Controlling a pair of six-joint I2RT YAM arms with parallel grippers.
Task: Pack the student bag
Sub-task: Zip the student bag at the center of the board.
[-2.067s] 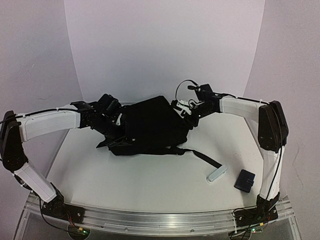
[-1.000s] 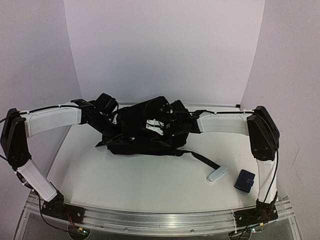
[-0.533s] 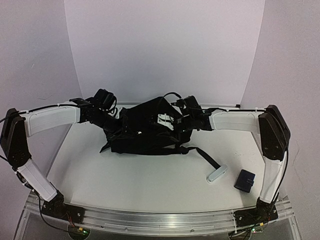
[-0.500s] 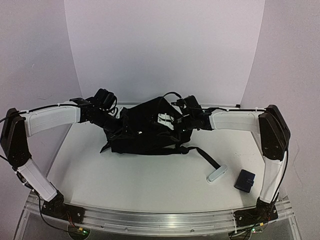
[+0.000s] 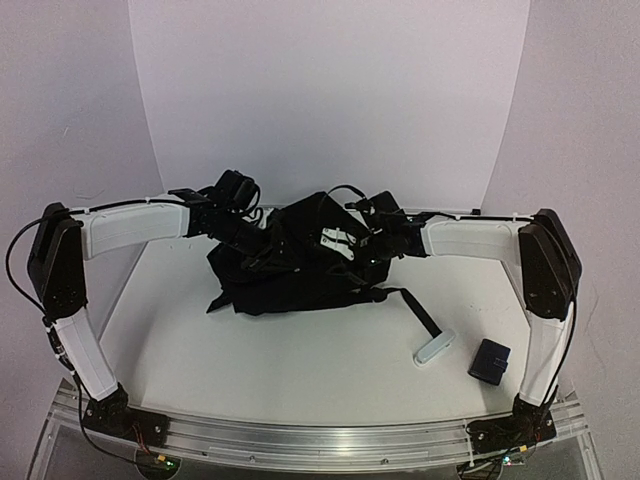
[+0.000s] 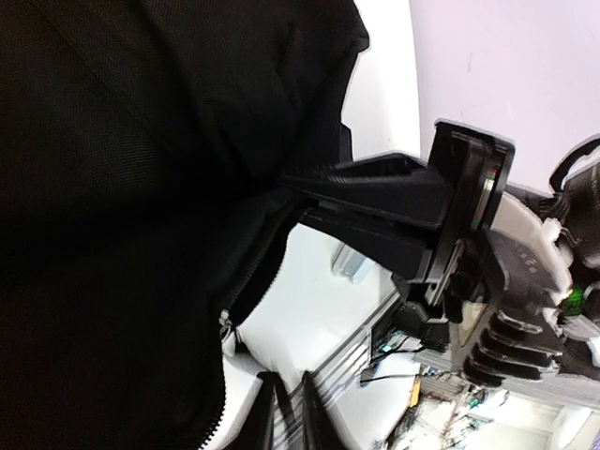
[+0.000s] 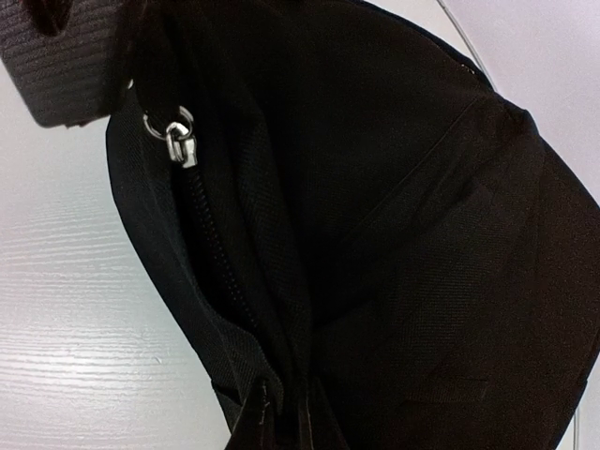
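At the table's (image 5: 250,370) far middle lies the bag (image 5: 300,278), bunched upward. Fabric near its top is pinched in the right gripper (image 5: 330,245). Against its left side the left gripper (image 5: 265,243) has fingers (image 6: 375,178) nearly together; whether they hold cloth I cannot tell.

From above and behind me one camera overlooks the table (image 5: 300,370), while both wrist cameras sit tight against the student bag (image 5: 300,275) all three share.
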